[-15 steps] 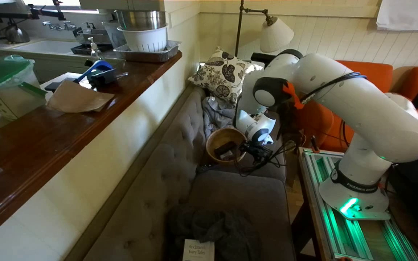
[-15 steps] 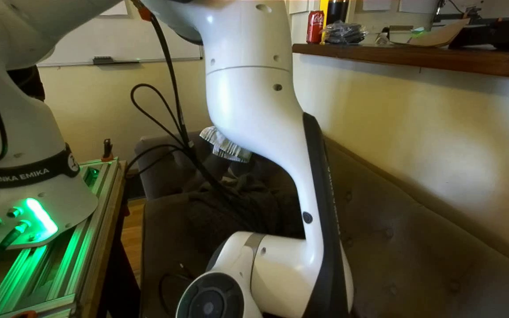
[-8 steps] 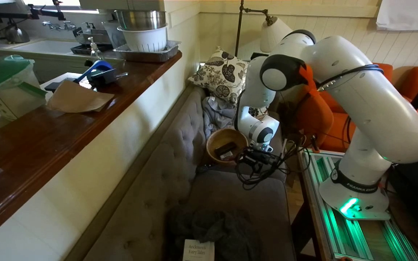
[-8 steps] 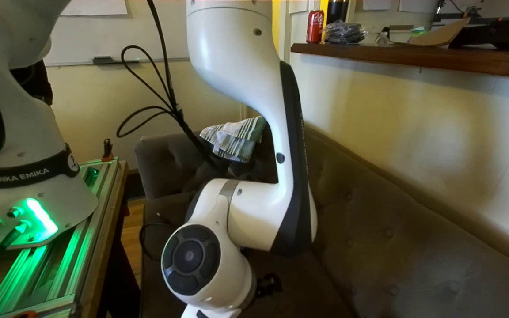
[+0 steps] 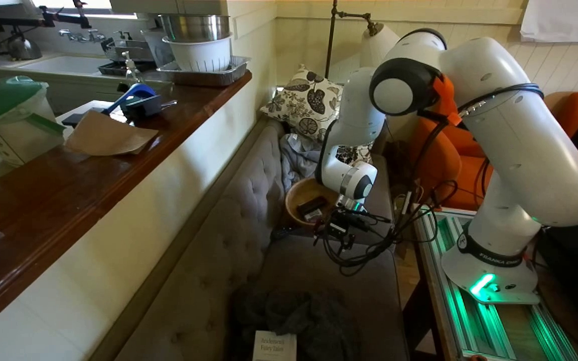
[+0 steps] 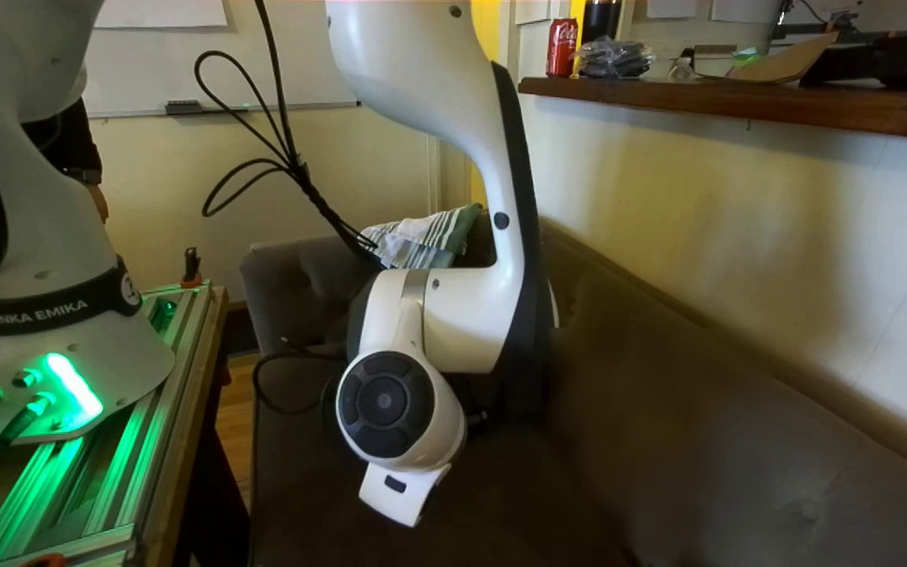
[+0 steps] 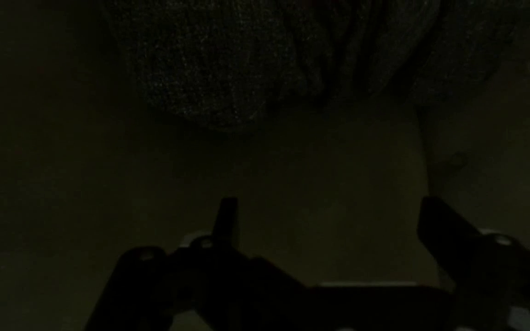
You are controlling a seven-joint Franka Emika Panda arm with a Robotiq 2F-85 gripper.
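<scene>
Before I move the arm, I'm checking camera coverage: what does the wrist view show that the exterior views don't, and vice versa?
Only the wrist view clearly shows the two-fingered black gripper standing open, with nothing in its gap. Only the exterior views show the round wooden bowl, the pale-covered Andersen's Fairy Tales book and the red Coca-Cola can. Shared: the grey upholstered sofa and seemingly the same rumpled dark-grey cloth.

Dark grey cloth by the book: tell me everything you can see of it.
The dark grey cloth looks coarsely woven and lies rumpled, in loose folds, on the couch seat. A pale book meets its edge in an exterior view; which lies over which is unclear. The open gripper is apart from it. The dim wrist view shows only part.
</scene>
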